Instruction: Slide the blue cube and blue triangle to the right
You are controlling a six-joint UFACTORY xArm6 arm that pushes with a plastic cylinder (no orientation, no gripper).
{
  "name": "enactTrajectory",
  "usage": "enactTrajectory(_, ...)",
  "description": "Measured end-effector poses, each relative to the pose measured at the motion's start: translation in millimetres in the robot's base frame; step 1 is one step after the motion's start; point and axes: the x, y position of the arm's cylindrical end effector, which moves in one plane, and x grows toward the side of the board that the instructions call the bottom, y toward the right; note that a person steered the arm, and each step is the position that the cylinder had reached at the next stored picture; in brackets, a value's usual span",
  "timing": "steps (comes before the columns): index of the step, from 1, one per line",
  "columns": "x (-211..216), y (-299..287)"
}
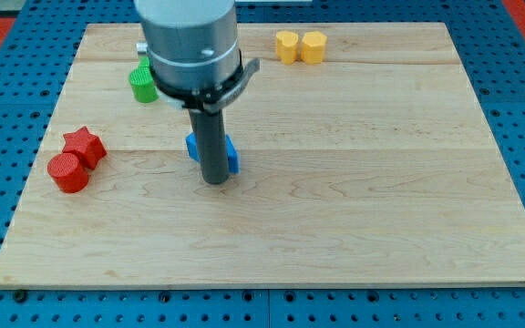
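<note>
**A:** Any writing you can read?

**B:** None legible. My tip point(215, 180) rests on the wooden tabletop point(381, 182), its rod covering the middle of the blue blocks point(231, 157); you can't tell cube from triangle.

**A:** The end effector?

**B:** A bare rod, nothing to part or clamp. Red star point(85, 144) and red cylinder point(67, 173) touch at the view's left; green block point(141, 83) and yellow blocks point(300, 46) sit toward the top.

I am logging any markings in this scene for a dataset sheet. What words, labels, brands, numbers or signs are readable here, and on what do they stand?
None: no readable text anywhere in this view.
The wooden board, grey arm housing and dark rod show no label.
The blue blocks beside my tip, red blocks, green blocks and yellow blocks are plain.
</note>
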Motion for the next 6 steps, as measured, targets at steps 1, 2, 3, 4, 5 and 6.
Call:
enactTrajectory(1, -19.3, 3.9)
enactTrajectory(2, 5.1, 8.5)
enactTrajectory(3, -5.7, -54.3)
enactTrajectory(4, -45.9, -79.0)
enactTrajectory(5, -55.5, -30.1)
enactTrajectory(6, -49.3, -12.1)
